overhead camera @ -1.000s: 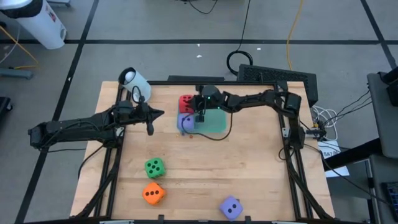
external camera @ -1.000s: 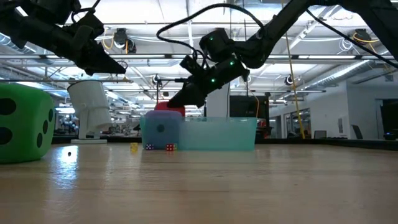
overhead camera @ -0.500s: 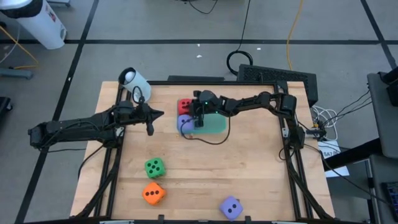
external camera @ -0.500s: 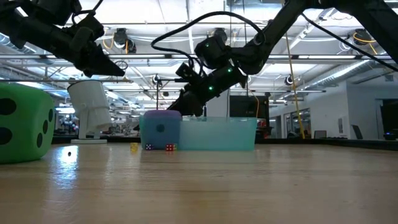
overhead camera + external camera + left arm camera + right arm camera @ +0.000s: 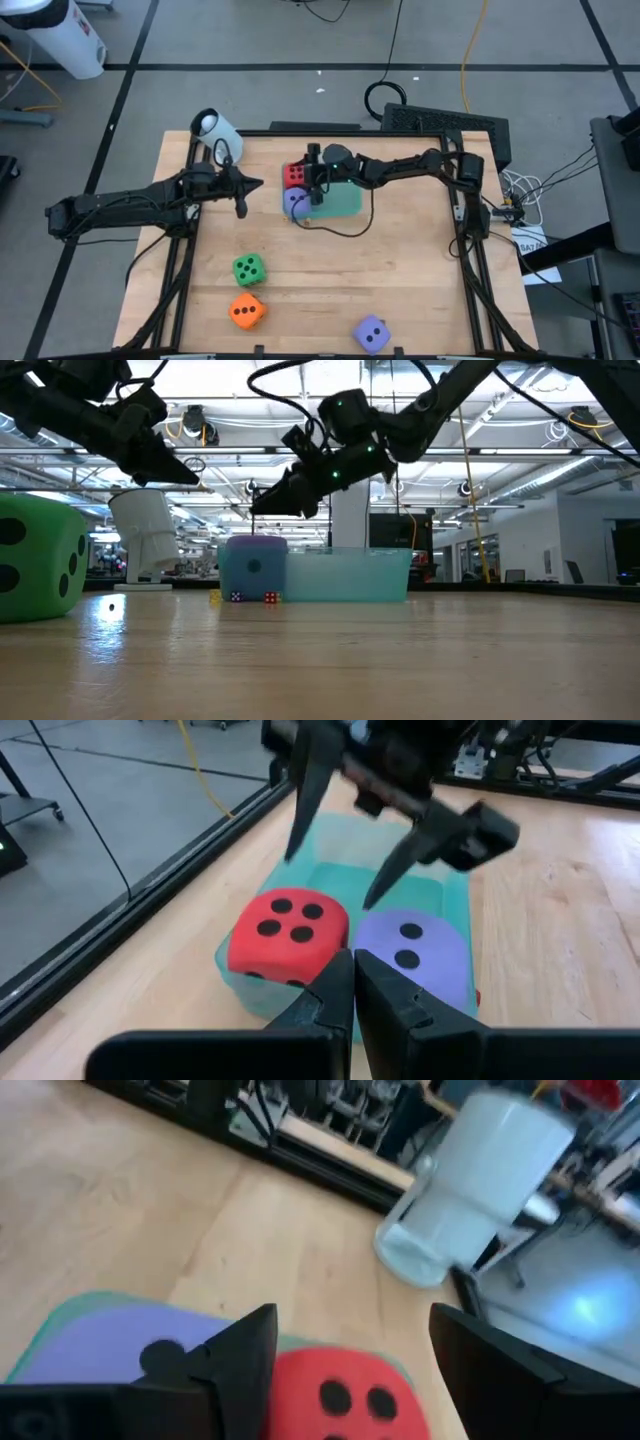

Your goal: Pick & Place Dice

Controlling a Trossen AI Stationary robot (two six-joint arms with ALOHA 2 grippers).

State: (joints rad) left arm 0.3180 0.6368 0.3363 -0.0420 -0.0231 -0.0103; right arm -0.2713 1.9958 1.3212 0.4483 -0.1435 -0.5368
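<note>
High view: right hand [image 5: 312, 189] hangs open over the red die [image 5: 296, 175] and purple die [image 5: 297, 200] in the tray [image 5: 345, 201] near the table's far edge; release looks done. Left wrist view: left hand [image 5: 354, 982] closed, empty. Next needs green die [image 5: 248, 268] by the near-left corner.

Robotics lab — ceiling trusses [image 5: 520, 455], taped floor [image 5: 300, 67].

High view: straight down over whole table [image 5: 400, 290]. Low view: table height, looks across into room. Wrist views: close, past own fingers. All but low view share teal tray [image 5: 345, 200] with red die [image 5: 288, 933].
</note>
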